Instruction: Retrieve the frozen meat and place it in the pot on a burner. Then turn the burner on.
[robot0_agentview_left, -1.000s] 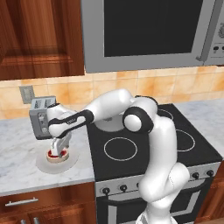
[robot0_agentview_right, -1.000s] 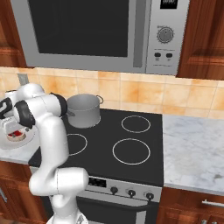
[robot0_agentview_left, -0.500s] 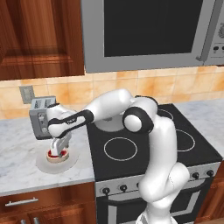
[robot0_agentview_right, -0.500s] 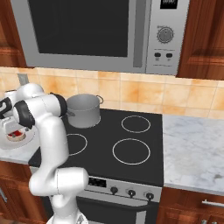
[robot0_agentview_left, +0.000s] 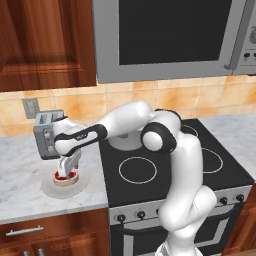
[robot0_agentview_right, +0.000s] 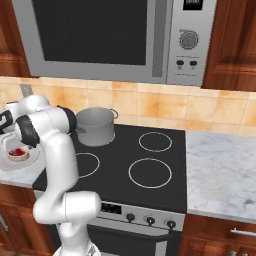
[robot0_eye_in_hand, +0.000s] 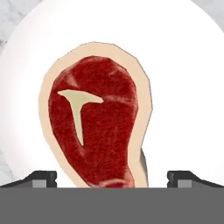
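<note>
Little of the task looks done: the meat (robot0_eye_in_hand: 94, 131) lies on a white plate (robot0_agentview_left: 50, 187) on the counter left of the stove, the pot (robot0_agentview_right: 95, 126) on the back left burner holds nothing that can be seen, and no burner glows. What is left, by my reckoning, is the grasp, the carry to the pot, the drop, then a turn of a knob (robot0_agentview_right: 131, 217) on the stove front

Largest to smallest:

- The microwave (robot0_agentview_right: 100, 35) is a broad grey box with a dark glass door, hung over the stove
- The counter (robot0_agentview_left: 20, 165) is pale mottled marble, smooth and flat
- The stove (robot0_agentview_right: 135, 170) has a flat black glass top with thin white burner rings and a row of small dark knobs below
- The pot is plain grey metal, a straight-sided cylinder with a short side handle and no lid
- The toaster (robot0_agentview_left: 47, 135) is a boxy grey thing at the back of the counter, just behind the plate
- The plate is round, white and shallow
- The meat is a small rounded steak, deep red and grainy, with a pale T-shaped bone mark and a tan fatty rim

The gripper (robot0_agentview_left: 66, 172) hangs low over the plate, its jaws spread wide with a tip to either side of the meat in the hand view, nothing clamped
</note>
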